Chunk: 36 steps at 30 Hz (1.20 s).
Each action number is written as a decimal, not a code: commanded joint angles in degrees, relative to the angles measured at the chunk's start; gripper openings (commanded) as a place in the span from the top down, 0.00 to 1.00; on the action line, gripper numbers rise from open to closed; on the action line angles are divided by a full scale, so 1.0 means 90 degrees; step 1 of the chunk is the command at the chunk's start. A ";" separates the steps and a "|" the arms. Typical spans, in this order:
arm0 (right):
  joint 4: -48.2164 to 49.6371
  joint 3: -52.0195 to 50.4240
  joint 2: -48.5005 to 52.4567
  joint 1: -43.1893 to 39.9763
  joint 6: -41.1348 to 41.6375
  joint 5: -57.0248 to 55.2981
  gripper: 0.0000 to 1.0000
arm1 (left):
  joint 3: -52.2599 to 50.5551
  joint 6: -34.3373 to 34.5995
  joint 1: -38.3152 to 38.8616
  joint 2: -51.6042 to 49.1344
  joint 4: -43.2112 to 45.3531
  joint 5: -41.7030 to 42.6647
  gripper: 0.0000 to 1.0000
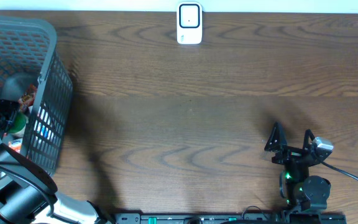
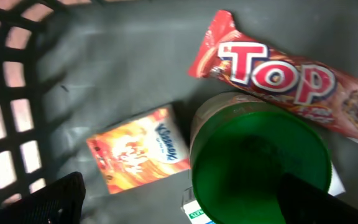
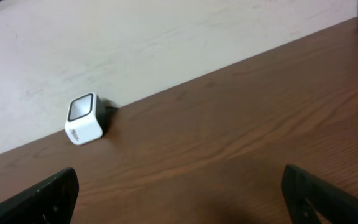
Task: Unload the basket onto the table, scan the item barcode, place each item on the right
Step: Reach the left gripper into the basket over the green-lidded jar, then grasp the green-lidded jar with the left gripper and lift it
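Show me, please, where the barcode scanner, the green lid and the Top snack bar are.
barcode scanner [image 1: 189, 23]: overhead view, middle of its white face.
green lid [image 2: 260, 165]: left wrist view, centre of the lid's top.
Top snack bar [image 2: 278, 73]: left wrist view, on the "Top" lettering.

Overhead top-down; L wrist close in basket [image 2: 123, 74]; R wrist low toward scanner [image 3: 84, 118].

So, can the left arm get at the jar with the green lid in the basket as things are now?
Probably yes. The left gripper hangs open inside the basket, right over the jar; nothing covers its green lid. Only the red snack bar lies along its far edge.
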<state>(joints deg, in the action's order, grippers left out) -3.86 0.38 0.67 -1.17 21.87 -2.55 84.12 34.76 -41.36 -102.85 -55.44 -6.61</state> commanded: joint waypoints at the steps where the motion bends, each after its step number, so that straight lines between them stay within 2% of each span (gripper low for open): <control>1: -0.0024 -0.0007 -0.0039 -0.0039 -0.0080 -0.0017 0.01 | -0.0124 0.0056 -0.0010 0.0155 0.0027 0.0461 0.02; 15: -0.0024 -0.0007 -0.0039 -0.0039 -0.0080 -0.0017 0.01 | -0.0124 0.0051 -0.0010 0.0845 0.0391 0.0503 0.02; 36: -0.0022 -0.0007 -0.0039 -0.0039 -0.0080 -0.0017 0.01 | -0.0126 0.0056 0.0010 -0.0797 0.0916 0.0532 0.02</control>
<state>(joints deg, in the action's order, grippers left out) -3.86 0.38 0.69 -1.17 21.87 -2.57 83.00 34.76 -41.36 -106.65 -47.16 -1.58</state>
